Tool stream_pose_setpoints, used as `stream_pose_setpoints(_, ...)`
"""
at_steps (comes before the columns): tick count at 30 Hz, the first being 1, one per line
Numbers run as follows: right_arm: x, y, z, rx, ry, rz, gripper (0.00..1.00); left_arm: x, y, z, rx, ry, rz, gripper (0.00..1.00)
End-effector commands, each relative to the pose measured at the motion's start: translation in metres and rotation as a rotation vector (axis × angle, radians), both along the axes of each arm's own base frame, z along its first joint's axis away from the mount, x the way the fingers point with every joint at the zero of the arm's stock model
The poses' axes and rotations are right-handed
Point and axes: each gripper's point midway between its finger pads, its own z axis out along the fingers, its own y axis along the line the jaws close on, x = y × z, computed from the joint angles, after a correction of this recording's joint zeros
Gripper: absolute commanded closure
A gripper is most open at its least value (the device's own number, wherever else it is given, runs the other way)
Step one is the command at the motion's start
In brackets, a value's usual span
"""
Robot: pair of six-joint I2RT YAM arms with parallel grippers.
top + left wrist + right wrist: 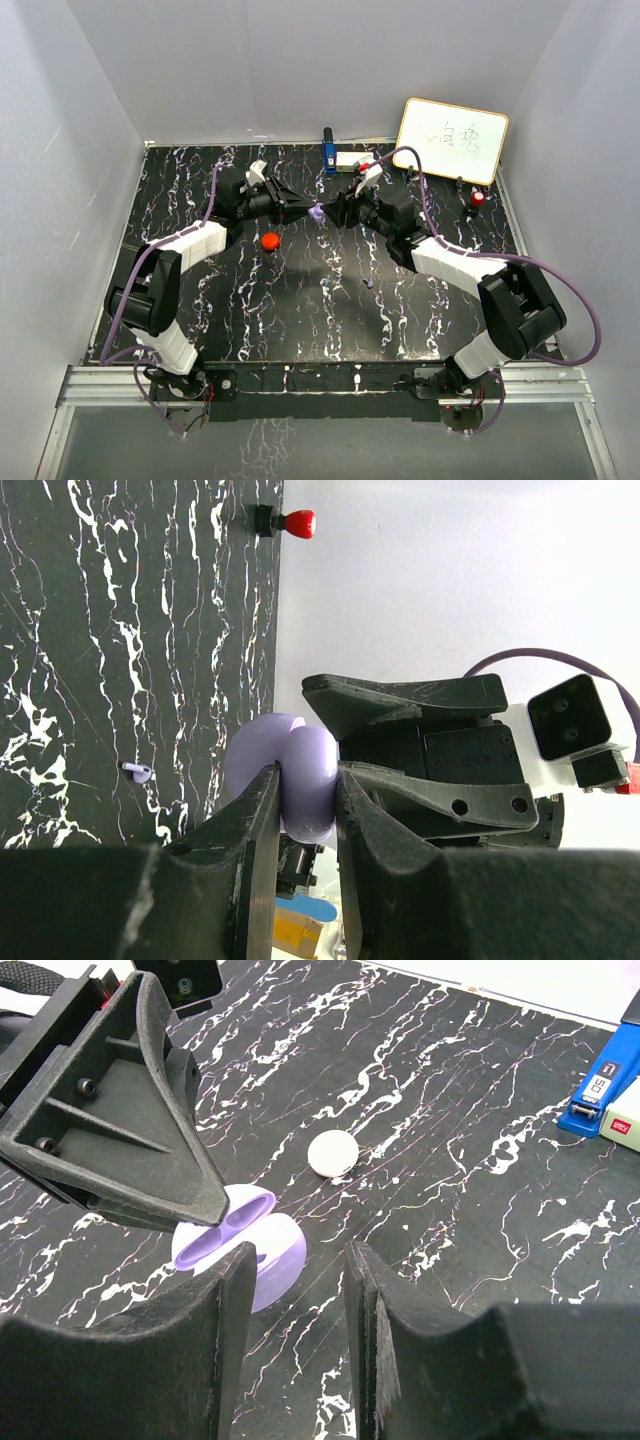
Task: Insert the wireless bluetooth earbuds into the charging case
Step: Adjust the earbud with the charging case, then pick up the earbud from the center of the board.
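The left end effector (303,211) clamps the open purple charging case (262,748), just above centre in the top view. The right end effector (300,1256) faces it, jaws narrowly parted with nothing between. One purple earbud (137,771) lies on the worktop (300,320), below and right of the case.

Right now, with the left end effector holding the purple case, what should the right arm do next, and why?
Probably lower the right end effector toward the loose purple earbud on the table and pick it up: its jaws stand open and empty, while the left end effector clamps the open purple case, ready to receive it.
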Motion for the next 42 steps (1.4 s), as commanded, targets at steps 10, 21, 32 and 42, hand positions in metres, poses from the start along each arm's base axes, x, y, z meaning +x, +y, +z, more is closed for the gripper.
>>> stream_pose_setpoints(10,0.000,0.006,0.041,0.053,-0.097,0.007,0.62,0.006,-0.006,0.018,-0.031,-0.043,-0.015,1.00)
stream_pose_setpoints(21,-0.001,0.008,0.039,0.048,-0.092,0.004,0.62,0.008,-0.007,0.014,-0.039,-0.035,-0.011,1.00)
stream_pose_setpoints(32,0.005,-0.022,0.070,0.087,-0.161,-0.162,0.63,0.005,0.003,0.004,-0.018,-0.022,0.000,1.00)
stream_pose_setpoints(42,-0.028,-0.047,-0.033,-0.312,0.367,-0.169,0.70,-0.007,0.031,-0.003,0.130,-0.155,-0.061,1.00)
